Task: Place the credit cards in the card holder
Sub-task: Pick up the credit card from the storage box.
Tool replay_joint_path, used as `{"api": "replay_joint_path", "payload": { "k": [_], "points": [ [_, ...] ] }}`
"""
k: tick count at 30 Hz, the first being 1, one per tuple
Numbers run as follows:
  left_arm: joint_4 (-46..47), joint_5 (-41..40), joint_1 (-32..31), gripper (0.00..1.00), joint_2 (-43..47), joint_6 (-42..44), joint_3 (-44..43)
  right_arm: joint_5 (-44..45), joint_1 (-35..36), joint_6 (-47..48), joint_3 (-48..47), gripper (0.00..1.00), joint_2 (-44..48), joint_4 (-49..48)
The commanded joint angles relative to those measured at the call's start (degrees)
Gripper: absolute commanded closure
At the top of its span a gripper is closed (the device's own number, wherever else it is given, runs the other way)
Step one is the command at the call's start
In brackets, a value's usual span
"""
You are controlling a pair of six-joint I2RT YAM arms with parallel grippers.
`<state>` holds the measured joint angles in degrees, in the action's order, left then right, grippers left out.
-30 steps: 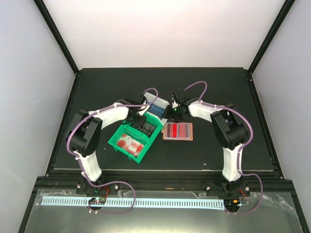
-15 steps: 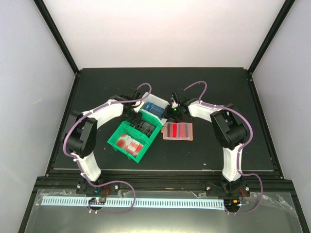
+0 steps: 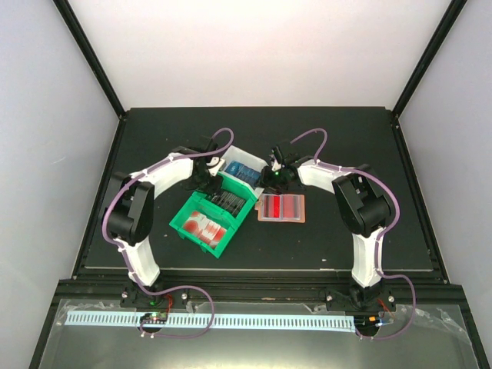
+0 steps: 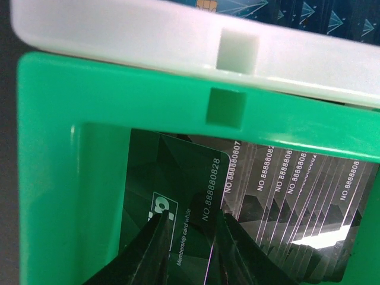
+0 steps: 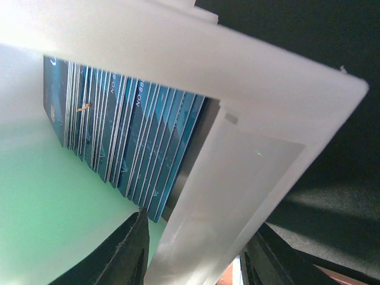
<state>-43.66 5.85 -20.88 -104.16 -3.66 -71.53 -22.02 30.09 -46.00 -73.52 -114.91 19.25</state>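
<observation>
From above, the card holder lies open on the table, just right of the green bin.

The left gripper dips into that bin. Its fingers flank the front card of the dark credit cards (gripped or not, I cannot tell).

The right gripper straddles a wall of the white bin, which holds blue cards.

A green rectangular plastic bin sits on the black matte surface. Touching the green bin's far side is a white rectangular plastic bin, with a row of blue plastic credit cards inside it. The green bin's far compartment holds dark plastic credit cards on edge. Its near compartment holds white-and-red plastic credit cards. Just right of the green bin lies a salmon-brown leather-like card holder.
</observation>
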Motion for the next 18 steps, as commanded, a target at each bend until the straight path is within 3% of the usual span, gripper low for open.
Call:
{"api": "replay_joint_path", "payload": {
  "k": [1, 11, 18],
  "points": [
    [-2.2, -9.4, 3.0, 0.77, -2.1, -2.7, -0.1, 3.3, -0.4, 4.3, 1.7, 0.59, -1.7, 5.5],
    [2.7, -18.1, 1.4, 0.77, 0.4, -0.6, 2.9, 3.1, -0.4, 4.2, 1.8, 0.59, -1.9, 5.4],
    [5.6, -23.4, 0.0, 0.84, 2.5, 2.2, 4.9, 3.0, -0.4, 3.9, 1.7, 0.59, -2.0, 5.3]
  ]
}}
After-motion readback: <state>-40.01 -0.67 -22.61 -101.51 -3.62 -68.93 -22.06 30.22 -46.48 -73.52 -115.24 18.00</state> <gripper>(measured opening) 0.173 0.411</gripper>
